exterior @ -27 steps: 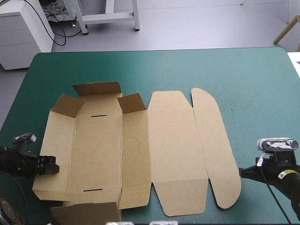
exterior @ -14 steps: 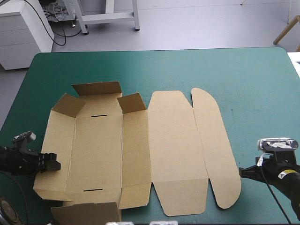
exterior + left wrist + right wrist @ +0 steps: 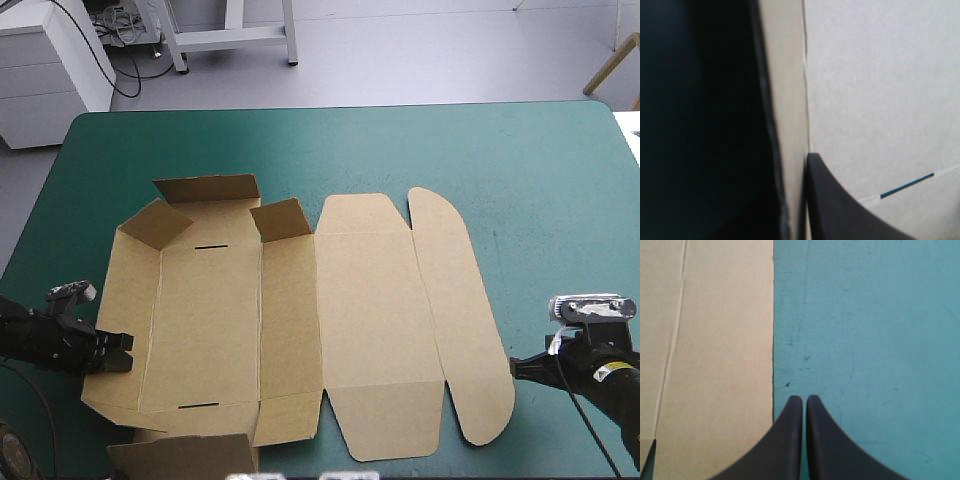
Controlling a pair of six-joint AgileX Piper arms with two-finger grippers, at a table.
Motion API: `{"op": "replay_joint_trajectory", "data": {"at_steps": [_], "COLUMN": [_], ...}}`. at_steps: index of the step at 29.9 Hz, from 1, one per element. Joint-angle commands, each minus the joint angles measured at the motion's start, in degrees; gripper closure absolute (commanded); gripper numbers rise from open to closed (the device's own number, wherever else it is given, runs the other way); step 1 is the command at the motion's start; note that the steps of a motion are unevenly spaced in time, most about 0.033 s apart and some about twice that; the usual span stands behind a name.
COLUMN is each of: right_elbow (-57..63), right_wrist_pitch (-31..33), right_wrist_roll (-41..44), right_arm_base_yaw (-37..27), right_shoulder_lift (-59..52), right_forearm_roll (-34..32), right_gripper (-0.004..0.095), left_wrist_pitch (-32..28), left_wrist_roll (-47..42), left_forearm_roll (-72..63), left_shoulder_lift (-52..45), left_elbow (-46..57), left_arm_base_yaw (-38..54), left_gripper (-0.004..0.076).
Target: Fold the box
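The wide table (image 3: 520, 170) with its teal-green cover fills most of the high view. On it lies the box (image 3: 365, 320), a large cut sheet of brown board. It sits left of the table's middle and reaches close to the near edge.

The box's right half lies flat: a broad rectangular panel, then a long rounded flap (image 3: 462, 320) at the right end. Its left half is partly raised. The left wall (image 3: 118, 320) stands tilted up along the floor panel. Its far corner tab (image 3: 155, 222) leans inward, and a second tab (image 3: 282, 218) stands up at the other side of the floor panel. The far end flap (image 3: 205, 187) is lifted, and a near end flap (image 3: 180, 455) rises at the table's near edge.

The left hand (image 3: 122, 350), with two broad black fingers, is at the near part of the left wall. In the left wrist view it is closed tight on that wall, with one finger (image 3: 840, 212) inside the box and the board pinched between them.

The right hand (image 3: 804, 402) rests low over the bare cover, just beside the rounded flap's edge. Its fingers meet in one point and grip nothing.

Two thin dark slots (image 3: 210, 246) are cut in the floor panel, one far and one near.
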Motion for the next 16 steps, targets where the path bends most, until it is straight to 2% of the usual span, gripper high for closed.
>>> {"op": "replay_joint_trajectory", "data": {"at_steps": [1, 16], "right_elbow": [-1.56, -1.56], "right_wrist_pitch": [-3.31, -3.07], "right_wrist_roll": [-0.34, -0.34], "right_arm_base_yaw": [-0.23, -0.23], "right_shoulder_lift": [0.07, 0.07], "right_forearm_roll": [0.11, 0.11], "right_gripper": [0.0900, 0.0900], "left_wrist_pitch": [5.86, 5.67], "left_wrist_roll": [-0.93, -0.78], "left_forearm_roll": [-2.25, -2.38], "left_shoulder_lift": [-1.13, -1.24], "left_elbow": [-1.09, -2.92], "left_arm_base_yaw": [-0.42, -1.08], "left_gripper": [0.0732, 0.0734]}}
